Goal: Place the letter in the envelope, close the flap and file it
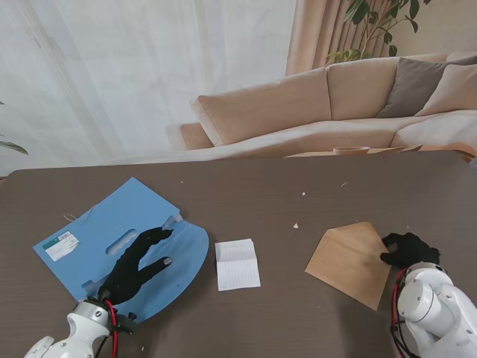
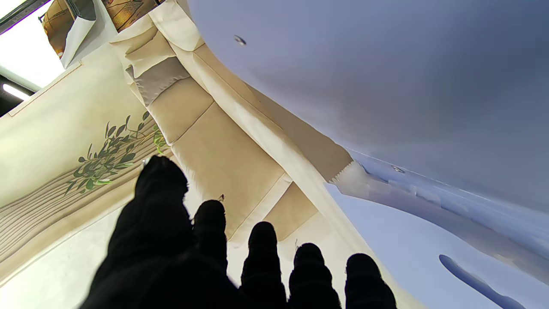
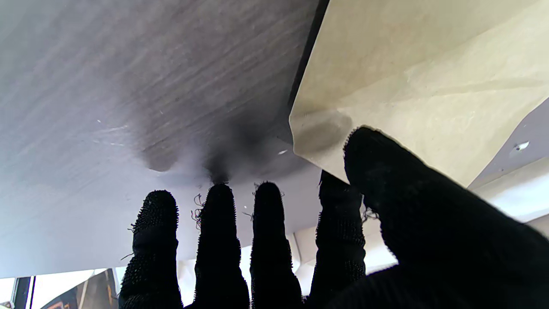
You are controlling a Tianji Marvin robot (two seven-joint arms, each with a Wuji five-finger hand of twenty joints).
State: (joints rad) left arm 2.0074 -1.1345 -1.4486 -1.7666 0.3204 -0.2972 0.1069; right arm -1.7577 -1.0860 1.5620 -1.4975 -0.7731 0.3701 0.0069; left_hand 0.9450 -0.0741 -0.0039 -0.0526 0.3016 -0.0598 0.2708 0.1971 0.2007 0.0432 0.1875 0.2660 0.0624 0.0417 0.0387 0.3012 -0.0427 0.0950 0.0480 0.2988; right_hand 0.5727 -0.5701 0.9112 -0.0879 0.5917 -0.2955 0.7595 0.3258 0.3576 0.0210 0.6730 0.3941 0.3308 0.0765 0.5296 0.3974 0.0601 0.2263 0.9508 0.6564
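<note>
- Fingers of the left hand (image 1: pixel 138 262) lie spread and flat over the blue folder (image 1: pixel 82 239), holding nothing; the left wrist view shows the fingertips (image 2: pixel 261 240) apart, with the folder's blue sheet close by.
- Fingers of the right hand (image 1: pixel 408 248) sit at the right edge of the brown envelope (image 1: pixel 350 261). In the right wrist view the thumb (image 3: pixel 377 159) overlaps a corner of it, but whether it is pinched I cannot tell.
- Nothing looks done yet: the letter (image 1: pixel 237 263) lies folded on the desk (image 1: pixel 298 186), between folder and envelope and touching neither, outside the envelope. Inserting, closing the flap and filing all remain, by my reading.
- Room is generous: bare desk lies beyond all three papers, and the letter's edges are free all round. The envelope's near corner lies close to the right forearm (image 1: pixel 432 306).
</note>
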